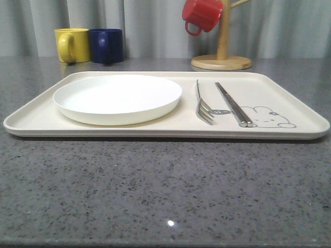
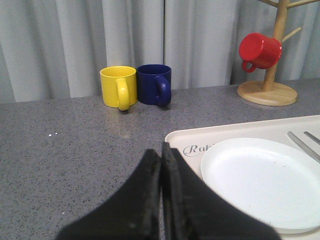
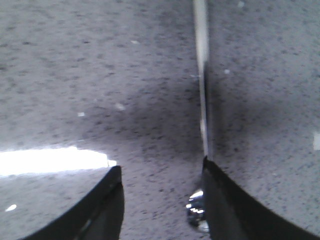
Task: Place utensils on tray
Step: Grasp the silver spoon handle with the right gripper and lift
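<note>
The cream tray (image 1: 289,88) lies across the grey counter, with a silver fork (image 1: 203,106) and a pair of chopsticks (image 1: 232,105) side by side on its right half, next to the rabbit drawing. My left gripper (image 2: 161,150) hovers shut and empty over the counter, just off the tray's (image 2: 190,137) near corner. My right gripper (image 3: 161,165) is open, low over the bare counter. The spoon (image 3: 202,75) lies on the counter there, its shiny bowl against the inner side of one finger (image 3: 220,200) and its handle pointing away.
A round white plate (image 1: 118,97) takes up the tray's left half. A yellow mug (image 1: 72,45) and a blue mug (image 1: 106,45) stand at the back left. A red mug (image 1: 202,14) hangs on the wooden mug tree (image 1: 221,62) at the back right.
</note>
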You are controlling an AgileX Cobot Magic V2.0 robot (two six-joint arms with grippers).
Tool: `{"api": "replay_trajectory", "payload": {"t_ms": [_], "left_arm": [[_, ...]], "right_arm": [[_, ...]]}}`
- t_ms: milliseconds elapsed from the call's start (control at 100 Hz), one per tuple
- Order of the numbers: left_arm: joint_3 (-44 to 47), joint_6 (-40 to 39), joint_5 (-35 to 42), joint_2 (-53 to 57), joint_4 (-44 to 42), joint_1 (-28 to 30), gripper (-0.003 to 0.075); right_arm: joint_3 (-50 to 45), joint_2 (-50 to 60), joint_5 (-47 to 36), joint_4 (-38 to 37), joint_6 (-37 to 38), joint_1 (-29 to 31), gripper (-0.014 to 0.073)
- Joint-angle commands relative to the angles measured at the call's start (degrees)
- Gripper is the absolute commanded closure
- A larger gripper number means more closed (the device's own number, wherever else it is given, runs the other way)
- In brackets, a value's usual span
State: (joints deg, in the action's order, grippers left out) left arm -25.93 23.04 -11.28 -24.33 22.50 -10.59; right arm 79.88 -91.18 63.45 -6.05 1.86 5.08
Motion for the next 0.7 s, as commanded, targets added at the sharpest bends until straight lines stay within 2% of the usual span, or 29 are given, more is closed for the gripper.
{"api": "replay_trajectory", "payload": {"t_ms": [0,230,690], "left_arm": [[-1.65,-0.51,3.99,-0.31,0.37,-0.33,0.0738],[-1.65,-0.51,3.99,-0.31,0.37,-0.33,0.0738],[-1.65,-0.51,3.99,-0.31,0.37,-0.33,0.0738]], "right_arm": [[1.89,0.62,-1.92,-0.58,-1.86,2.53,0.0219],[1.89,-3.48,-2.88,-0.36,-2.76,6.28,0.0219],[1.89,-8.28,-5.33,0.54,-2.80,6.77,0.0222]]}}
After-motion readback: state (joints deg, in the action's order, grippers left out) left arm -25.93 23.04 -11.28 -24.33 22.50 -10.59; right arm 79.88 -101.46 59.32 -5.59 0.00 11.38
